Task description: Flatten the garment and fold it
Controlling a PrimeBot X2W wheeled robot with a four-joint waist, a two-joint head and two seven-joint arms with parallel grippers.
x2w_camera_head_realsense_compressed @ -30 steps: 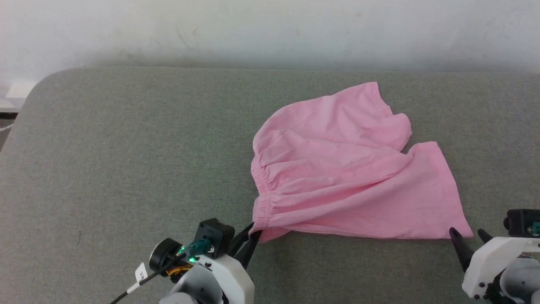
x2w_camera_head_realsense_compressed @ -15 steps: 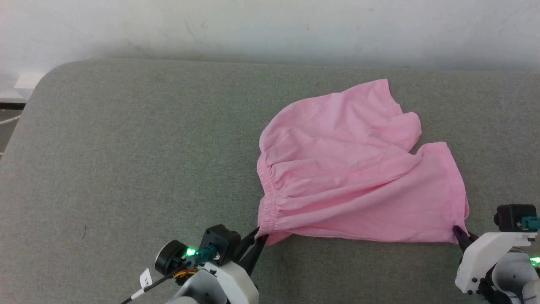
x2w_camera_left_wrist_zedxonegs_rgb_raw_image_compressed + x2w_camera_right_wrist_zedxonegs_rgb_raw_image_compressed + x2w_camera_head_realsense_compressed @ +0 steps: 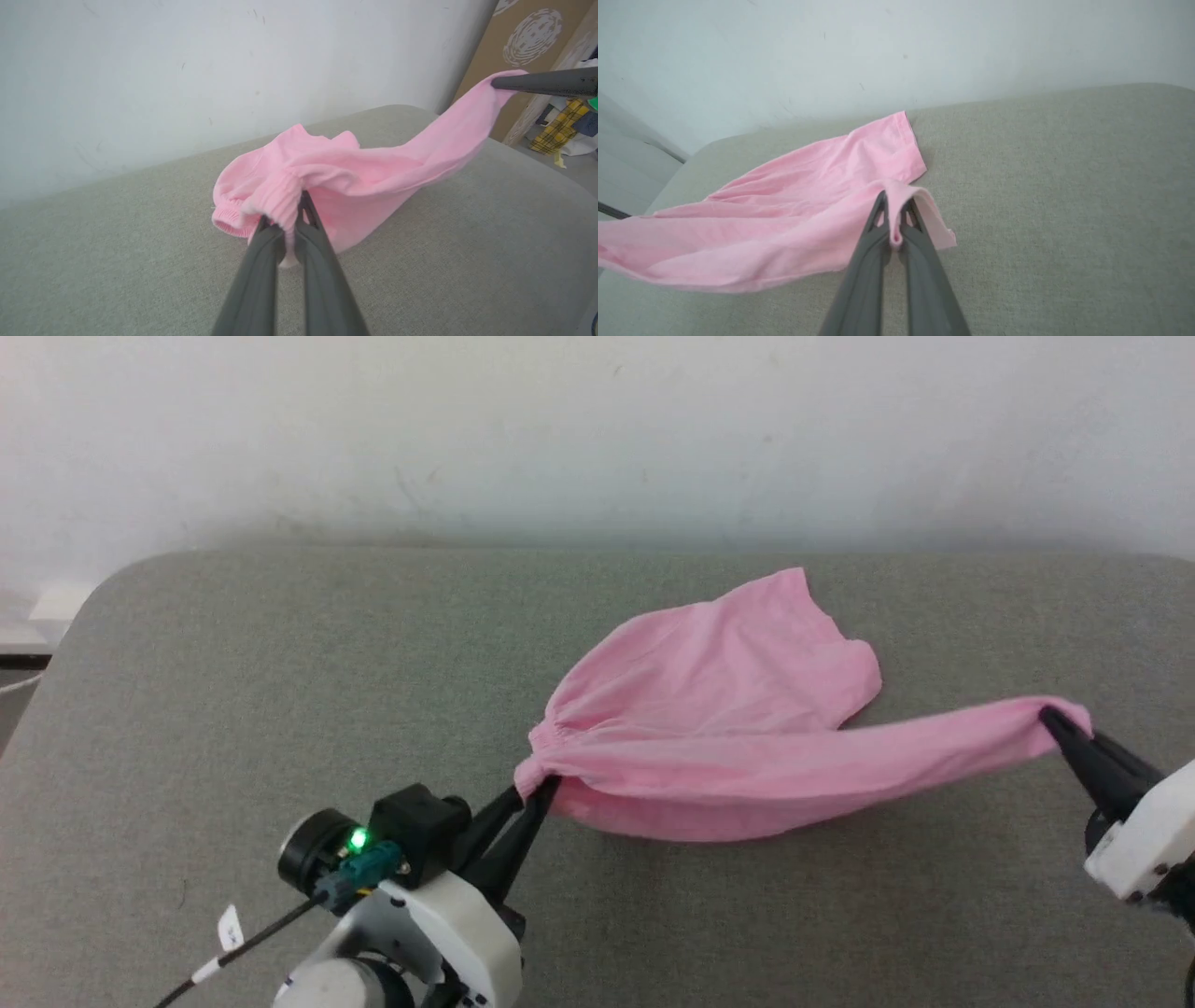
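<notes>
The garment, thin pink cloth, sags pinched between left hand and right hand.

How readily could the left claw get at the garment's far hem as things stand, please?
Probably not yet: the left claw is shut on the garment, at a waistband corner; nothing else stands in its way.

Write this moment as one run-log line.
thin light-pink cloth garment: stretched between both grippers, far part on grey padded surface | left gripper: fingers shut on waistband | right gripper: fingers shut on hem corner
</notes>
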